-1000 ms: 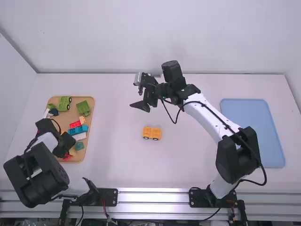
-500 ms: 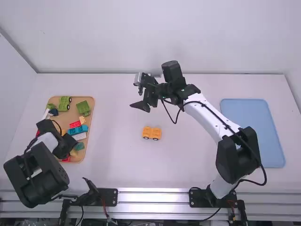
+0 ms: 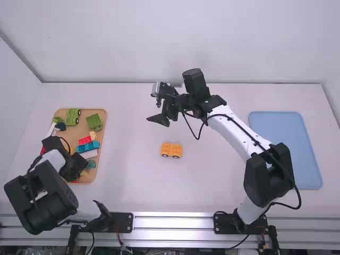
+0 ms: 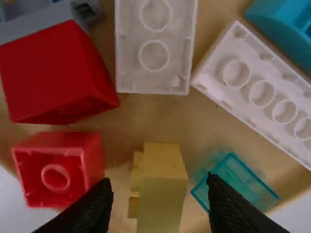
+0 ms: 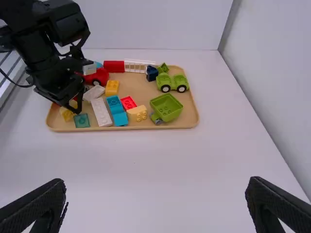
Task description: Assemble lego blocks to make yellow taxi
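- Two arms stand over a white counter (image 3: 133,180), one reaching toward a tan tray (image 3: 102,118), the other extended above the middle.
- Yellow wheeled piece (image 3: 171,150): on the bare counter, upright, two dark wheels facing the near edge; well apart from the tray and nearer the camera than the right gripper (image 3: 158,119).
- Left gripper (image 3: 77,169): low over the near part of the tray. In its wrist view, the jaws of the left gripper (image 4: 159,179) stand parted, one on each side of a yellow block (image 4: 161,194), with gaps visible; the block is not clamped.
- Around that block: a small red block (image 4: 58,167) beside one of the jaws, a clear teal block (image 4: 240,182) beside the other; a larger red block (image 4: 51,73), a white block (image 4: 154,53) and a longer white block (image 4: 267,92) lie farther off in the tray.
- Right gripper: jaws wide apart, nothing held.
- Elsewhere in the tray: a green wheeled vehicle (image 5: 173,82), a green open-topped piece (image 5: 166,107) and a pale orange block (image 5: 137,113).
- Pale blue tray (image 3: 284,151): on the counter, beyond the right arm's base.
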Controlling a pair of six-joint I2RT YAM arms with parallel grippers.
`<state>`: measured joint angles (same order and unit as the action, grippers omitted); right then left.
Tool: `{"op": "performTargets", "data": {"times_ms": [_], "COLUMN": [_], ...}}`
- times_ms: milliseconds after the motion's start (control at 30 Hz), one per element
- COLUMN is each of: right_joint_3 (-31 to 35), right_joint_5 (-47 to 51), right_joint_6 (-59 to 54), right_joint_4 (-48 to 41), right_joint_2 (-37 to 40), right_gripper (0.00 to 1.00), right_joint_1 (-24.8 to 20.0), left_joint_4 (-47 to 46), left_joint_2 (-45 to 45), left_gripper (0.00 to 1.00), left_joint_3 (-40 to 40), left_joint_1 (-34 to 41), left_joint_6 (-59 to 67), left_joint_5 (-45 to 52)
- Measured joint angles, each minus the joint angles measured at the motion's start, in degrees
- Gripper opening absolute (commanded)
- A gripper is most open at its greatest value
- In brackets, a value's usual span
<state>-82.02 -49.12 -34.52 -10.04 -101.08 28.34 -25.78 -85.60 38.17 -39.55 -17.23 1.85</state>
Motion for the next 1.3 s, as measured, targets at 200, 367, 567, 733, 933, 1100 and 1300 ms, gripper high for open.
{"op": "performTargets", "data": {"times_ms": [200,367,567,733,933,1100,1300], "right_joint_3": [0.0,0.0,0.0,0.0,0.0,0.0,0.0], "right_joint_5": [0.0,0.0,0.02,0.07,0.02,0.07,0.04], "right_joint_6": [0.04,-0.15,-0.33,-0.42,-0.52,-0.28,-0.37], "right_joint_4": [-0.04,-0.79,-0.66,-0.44,-0.66,-0.52,-0.44], "right_joint_2": [0.0,0.0,0.0,0.0,0.0,0.0,0.0], "right_gripper": [0.99,0.99,0.98,0.99,0.99,0.99,0.99], "right_joint_1": [0.0,0.0,0.0,0.0,0.0,0.0,0.0], "left_joint_4": [0.28,1.05,4.31,5.33,5.11,3.85,5.07], "left_joint_2": [0.02,0.0,0.02,0.02,0.02,0.31,0.39], "left_gripper": [0.42,0.54,0.36,0.39,0.52,0.54,0.51], "left_joint_3": [0.0,0.0,-0.92,-1.6,-1.6,-1.6,-1.97], "left_joint_1": [0.09,0.74,1.64,1.95,1.97,1.95,1.95], "left_joint_6": [-1.18,-2.51,-5.4,-8.59,-10.38,-13.51,-14.8], "left_joint_5": [1.6,1.55,3.72,2.03,1.73,1.07,2.58]}}
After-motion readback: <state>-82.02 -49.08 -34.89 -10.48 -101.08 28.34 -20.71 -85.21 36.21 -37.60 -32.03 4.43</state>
